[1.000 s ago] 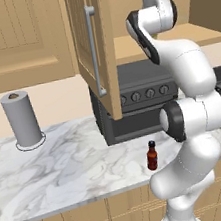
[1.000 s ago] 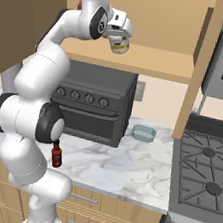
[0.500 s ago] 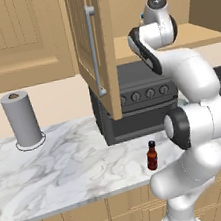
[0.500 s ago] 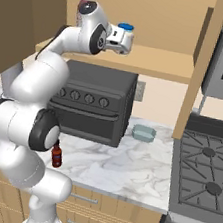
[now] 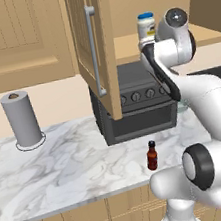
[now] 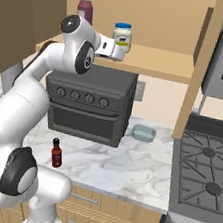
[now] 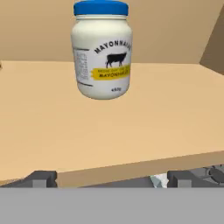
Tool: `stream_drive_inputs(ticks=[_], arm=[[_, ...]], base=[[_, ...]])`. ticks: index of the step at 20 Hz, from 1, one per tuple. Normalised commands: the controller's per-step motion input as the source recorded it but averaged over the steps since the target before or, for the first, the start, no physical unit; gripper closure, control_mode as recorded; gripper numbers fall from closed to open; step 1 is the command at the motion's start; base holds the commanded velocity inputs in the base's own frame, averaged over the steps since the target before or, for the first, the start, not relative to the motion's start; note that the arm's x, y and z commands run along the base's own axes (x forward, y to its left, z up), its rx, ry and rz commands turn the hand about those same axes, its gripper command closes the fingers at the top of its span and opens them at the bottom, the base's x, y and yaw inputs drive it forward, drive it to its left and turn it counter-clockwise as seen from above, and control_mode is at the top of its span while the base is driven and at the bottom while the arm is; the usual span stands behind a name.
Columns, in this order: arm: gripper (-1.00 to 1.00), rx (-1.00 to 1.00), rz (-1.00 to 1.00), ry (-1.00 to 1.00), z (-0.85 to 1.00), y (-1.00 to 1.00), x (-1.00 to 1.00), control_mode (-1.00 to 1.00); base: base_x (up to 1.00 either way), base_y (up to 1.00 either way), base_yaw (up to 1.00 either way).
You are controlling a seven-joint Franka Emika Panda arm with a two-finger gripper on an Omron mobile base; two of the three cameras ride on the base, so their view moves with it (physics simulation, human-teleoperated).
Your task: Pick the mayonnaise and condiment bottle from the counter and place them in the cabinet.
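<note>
The squat white mayonnaise jar with a blue screw lid [image 7: 101, 48] stands upright on the light wooden shelf [image 7: 131, 131] of the tan wall cabinet with the long silver bar handle [image 5: 94, 49], at about twelve o'clock in the hand view and well apart from the shelf's front lip. The two-finger gripper [image 7: 106, 178] sits at six o'clock in that view, its dark fingertips [image 7: 40, 178] spread wide with nothing between them, so the jar looks delivered. The step in hand is probably the retreat: back the hand straight out along its own line, level, clear of the shelf edge and open door, without sweeping sideways toward the jar. Then swing down to the slim dark red-brown condiment bottle with a black cap [image 5: 151, 155], upright on the white-and-grey marbled counter [image 5: 65, 165] before the dark countertop oven [image 6: 89, 105].
</note>
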Motion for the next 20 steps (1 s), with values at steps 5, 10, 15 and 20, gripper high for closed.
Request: stream_drive_inputs(ticks=[5, 10, 15, 20], arm=[[-1.00, 0.00, 0.00, -0.14, -0.01, 0.00, -0.88, -1.00], [-1.00, 0.01, 0.00, -0.02, -0.08, 0.00, -0.54, -1.00], [-1.00, 0.08, 0.00, 0.04, -0.38, 0.00, -0.23, -1.00], [-1.00, 0.10, 0.00, 0.13, -0.49, 0.00, -0.01, -1.00]], base=[[0.00, 0.00, 0.00], [0.00, 0.00, 0.00], [0.00, 0.00, 0.00], [0.00, 0.00, 0.00]])
